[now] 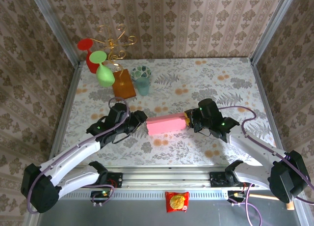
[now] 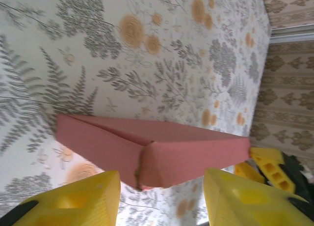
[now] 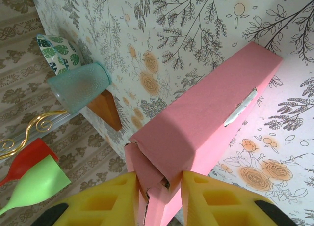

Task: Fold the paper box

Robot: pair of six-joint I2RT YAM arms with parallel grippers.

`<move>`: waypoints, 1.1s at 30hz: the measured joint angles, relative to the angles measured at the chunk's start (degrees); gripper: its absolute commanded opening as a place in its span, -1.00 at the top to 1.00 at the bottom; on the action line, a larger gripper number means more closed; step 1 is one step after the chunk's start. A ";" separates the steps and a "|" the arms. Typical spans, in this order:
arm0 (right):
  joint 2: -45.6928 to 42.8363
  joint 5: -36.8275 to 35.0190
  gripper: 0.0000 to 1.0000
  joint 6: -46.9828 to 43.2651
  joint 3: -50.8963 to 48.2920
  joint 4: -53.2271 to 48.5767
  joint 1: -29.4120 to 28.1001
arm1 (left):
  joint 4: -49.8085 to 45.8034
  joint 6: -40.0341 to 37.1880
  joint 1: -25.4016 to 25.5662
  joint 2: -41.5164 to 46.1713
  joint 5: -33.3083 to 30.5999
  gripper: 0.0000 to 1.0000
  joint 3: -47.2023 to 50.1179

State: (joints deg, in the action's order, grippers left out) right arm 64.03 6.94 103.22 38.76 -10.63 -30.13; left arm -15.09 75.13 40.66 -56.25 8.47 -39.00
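Observation:
The paper box [image 1: 166,124] is a long pink folded shape held up over the middle of the table between my two arms. My right gripper [image 1: 189,119] is shut on its right end. In the right wrist view the yellow fingers [image 3: 117,196] pinch the crumpled, slightly torn end flaps of the paper box [image 3: 216,113], with my right gripper [image 3: 158,179] centred on them. My left gripper [image 1: 142,119] stands open at the box's left end. In the left wrist view the corner of the paper box [image 2: 162,147] sits just beyond my left gripper [image 2: 161,179], touching neither finger.
A teal cup [image 1: 142,83] and an orange-brown block [image 1: 123,83] stand at the back left, with a leaf-patterned bowl [image 1: 141,71] behind the cup. Red and green goblets [image 1: 104,73] and a gold wire stand [image 1: 115,39] fill the far left corner. Patterned walls enclose the table.

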 measured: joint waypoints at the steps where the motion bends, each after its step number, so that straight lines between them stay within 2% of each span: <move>1: 0.00 0.00 0.44 0.00 0.00 0.00 0.00 | 0.61 0.66 -0.02 -0.22 0.50 0.05 0.02; 7: 0.00 0.00 0.44 0.00 0.00 0.00 0.00 | 2.29 3.45 -0.26 -0.81 2.56 0.16 0.63; 17: 0.00 0.00 0.50 -0.02 -0.15 0.02 0.00 | 5.51 5.05 -0.83 -3.04 4.24 0.55 3.19; 23: 0.02 0.02 0.57 -0.72 -0.26 0.07 0.15 | 8.26 5.16 -1.01 -2.62 4.63 0.63 5.16; 28: 0.11 0.28 0.66 -1.25 -0.26 -0.02 0.37 | 9.77 5.18 -1.03 -2.29 4.79 0.82 6.23; 33: 0.11 1.11 0.71 -1.77 -0.26 -0.31 0.76 | 10.91 5.16 -1.01 -1.62 4.85 0.88 7.26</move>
State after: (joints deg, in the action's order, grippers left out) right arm 64.14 8.05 101.45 38.50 -10.94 -29.36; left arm -4.19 80.29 39.66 -57.87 13.32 -31.75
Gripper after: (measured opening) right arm 0.154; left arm 0.069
